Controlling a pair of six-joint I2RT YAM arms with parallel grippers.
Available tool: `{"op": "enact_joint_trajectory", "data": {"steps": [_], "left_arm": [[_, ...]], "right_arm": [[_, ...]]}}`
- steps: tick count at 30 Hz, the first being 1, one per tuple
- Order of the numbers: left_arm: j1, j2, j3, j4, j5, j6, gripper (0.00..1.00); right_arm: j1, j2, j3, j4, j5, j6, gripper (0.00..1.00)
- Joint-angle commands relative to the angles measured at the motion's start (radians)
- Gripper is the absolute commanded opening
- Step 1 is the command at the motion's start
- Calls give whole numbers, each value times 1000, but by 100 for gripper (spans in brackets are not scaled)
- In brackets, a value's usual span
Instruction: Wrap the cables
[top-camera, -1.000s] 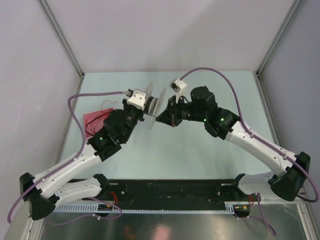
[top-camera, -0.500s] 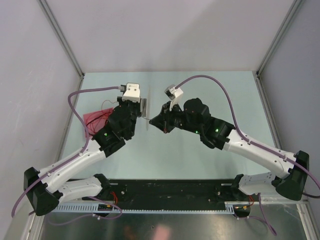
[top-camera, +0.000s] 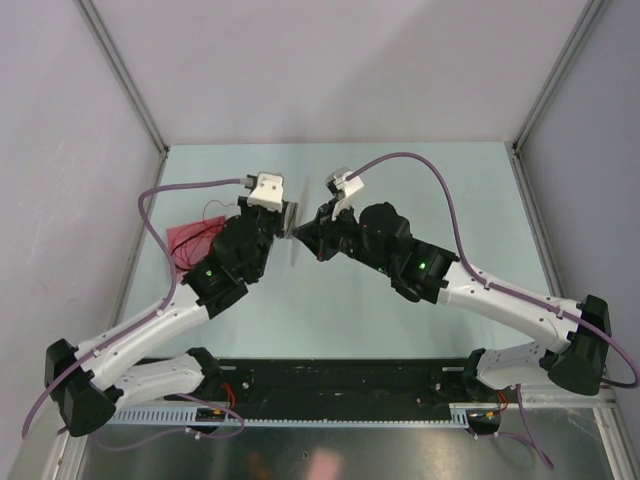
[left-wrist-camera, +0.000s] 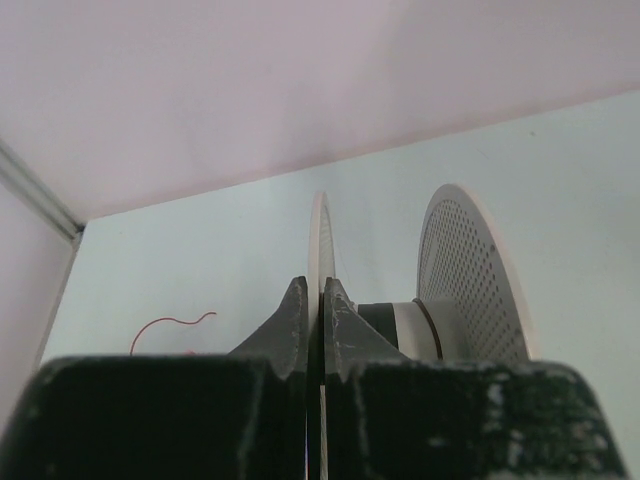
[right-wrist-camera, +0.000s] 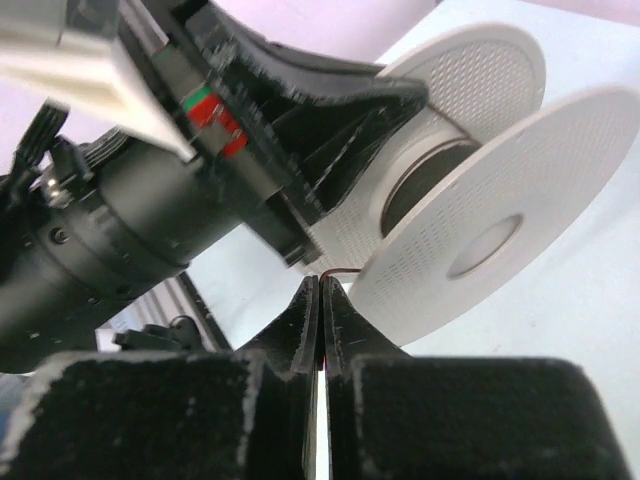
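My left gripper (left-wrist-camera: 320, 285) is shut on the rim of one flange of a pale grey perforated spool (left-wrist-camera: 470, 270), which it holds off the table. In the top view the spool (top-camera: 291, 218) stands edge-on between the two grippers. My right gripper (right-wrist-camera: 322, 282) is shut on a thin dark red cable (right-wrist-camera: 345, 271) that curves from its tips towards the spool's near flange (right-wrist-camera: 500, 230), just below the dark hub (right-wrist-camera: 425, 180). More loose cables (top-camera: 205, 228) lie on the table to the left. One red strand (left-wrist-camera: 170, 323) also shows in the left wrist view.
A pink patch (top-camera: 183, 240) lies under the loose strands at the table's left. Grey enclosure walls with metal corner posts (top-camera: 125, 75) ring the pale table (top-camera: 420, 170). A black rail (top-camera: 340, 385) runs along the near edge between the arm bases.
The left wrist has turned slightly, keeping the spool roughly edge-on. The right arm has moved left, bringing its pinched cable up against the spool.
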Motion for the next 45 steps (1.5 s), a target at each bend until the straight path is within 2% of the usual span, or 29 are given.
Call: {"op": "enact_joint_trajectory", "data": {"steps": [1, 7, 14, 22, 27, 35, 45], "left_arm": [[14, -88, -79, 32, 186, 107, 0], [14, -159, -171, 34, 425, 216, 0], [15, -241, -236, 35, 703, 455, 0], [14, -324, -284, 33, 839, 542, 0], [15, -376, -303, 6, 947, 581, 0], [14, -388, -301, -57, 1004, 594, 0], [14, -317, -312, -91, 1055, 543, 0]], "right_arm": [[18, -41, 27, 116, 62, -109, 0], [16, -57, 27, 139, 3, -309, 0], [-82, -68, 27, 82, -206, -470, 0], [-177, -102, 27, -99, -420, -712, 0], [-232, -114, 10, -145, -465, -839, 0], [-290, -156, -66, -104, -455, -882, 0], [-336, -191, -161, -130, -528, -692, 0]]}}
